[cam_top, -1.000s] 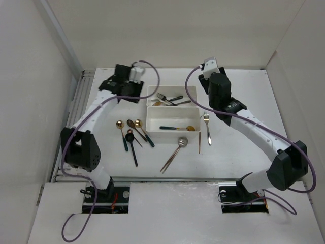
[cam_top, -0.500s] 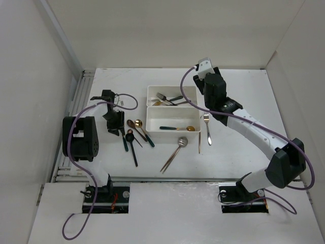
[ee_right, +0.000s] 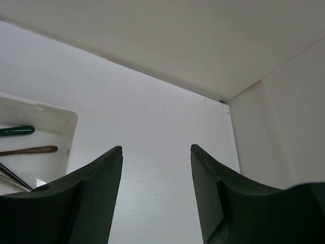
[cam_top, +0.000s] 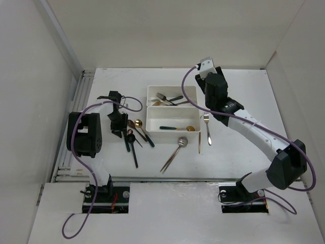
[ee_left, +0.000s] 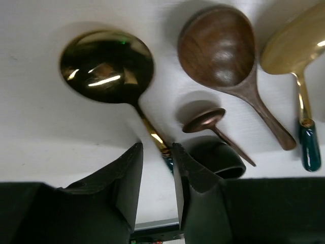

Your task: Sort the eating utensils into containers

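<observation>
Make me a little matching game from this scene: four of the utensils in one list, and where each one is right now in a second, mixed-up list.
Utensils:
1. shiny gold spoon
2. silver fork
3. green-handled spoon
4. silver spoon

Places:
A. inside the near tray
B. on the table, right of the near tray
C. handle between the fingers of the left gripper
D. on the table, just in front of the near tray

Pairs: 1-C, 2-B, 3-A, 4-D
</observation>
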Available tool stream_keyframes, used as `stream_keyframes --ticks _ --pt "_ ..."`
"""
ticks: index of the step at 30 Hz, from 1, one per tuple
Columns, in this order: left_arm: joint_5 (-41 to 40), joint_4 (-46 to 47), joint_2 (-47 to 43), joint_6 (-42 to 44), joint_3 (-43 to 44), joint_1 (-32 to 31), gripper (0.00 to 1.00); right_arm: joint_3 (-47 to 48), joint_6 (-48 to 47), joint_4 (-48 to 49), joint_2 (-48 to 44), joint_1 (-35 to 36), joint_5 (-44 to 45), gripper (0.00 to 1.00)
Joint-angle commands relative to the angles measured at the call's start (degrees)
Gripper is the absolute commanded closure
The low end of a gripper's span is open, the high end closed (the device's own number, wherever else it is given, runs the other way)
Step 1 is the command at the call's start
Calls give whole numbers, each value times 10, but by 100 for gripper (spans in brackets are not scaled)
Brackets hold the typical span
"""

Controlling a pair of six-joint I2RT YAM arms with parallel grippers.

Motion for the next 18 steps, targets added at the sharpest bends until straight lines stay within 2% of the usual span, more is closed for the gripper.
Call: stream_keyframes --ticks 1,5,10,16,18 --pt "-52 -19 16 -1 23 -1 73 7 -15 27 -27 3 24 39" --pt "-59 -24 35 -1 29 -1 76 12 -22 27 -27 3 24 39" --pt "-40 -24 59 -1 36 -1 100 23 -27 27 -27 3 29 39" --pt "-58 -37 78 -1 120 36 100 36 -27 27 -14 3 29 39" --pt "-74 -37 78 26 150 42 100 36 -27 27 -9 3 24 39"
